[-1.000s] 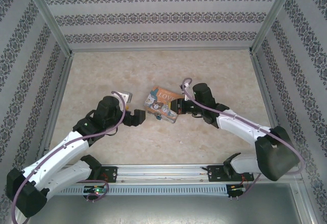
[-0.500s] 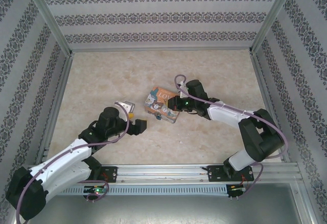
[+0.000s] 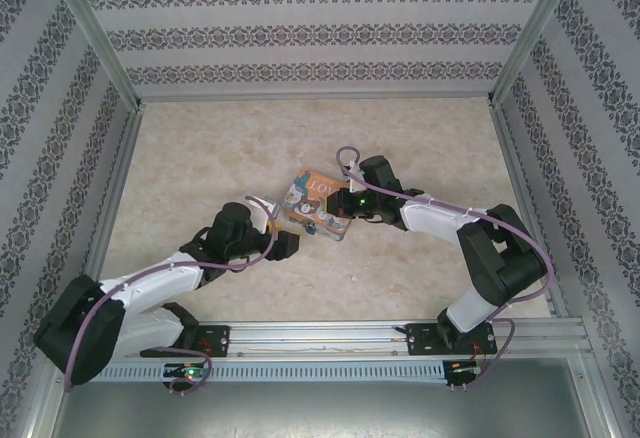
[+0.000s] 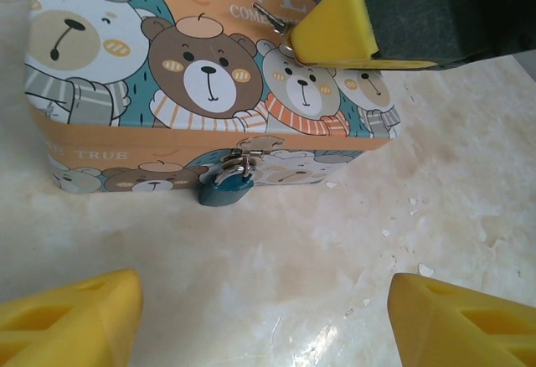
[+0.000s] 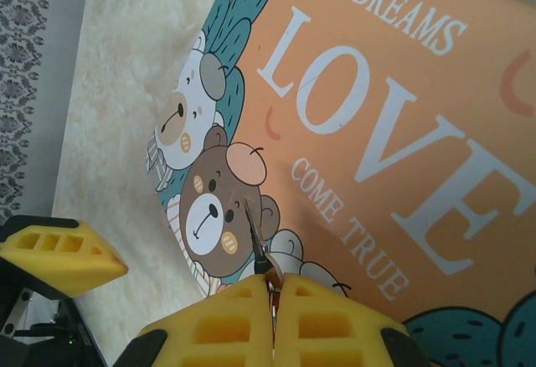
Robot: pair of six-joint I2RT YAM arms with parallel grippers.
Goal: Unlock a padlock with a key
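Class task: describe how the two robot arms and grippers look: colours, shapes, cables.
The left arm and right arm have white shells joined by bulky black joints, with a purple cable looping along each. The left gripper and right gripper carry yellow wedge-shaped fingers with rectangular hollows, on black mounts.

left arm stretched low toward centre, left gripper (image 4: 266, 321) fingers spread wide. right arm elbow bent, reaching left, right gripper (image 5: 273, 304) pads pinched on key (image 5: 254, 235).
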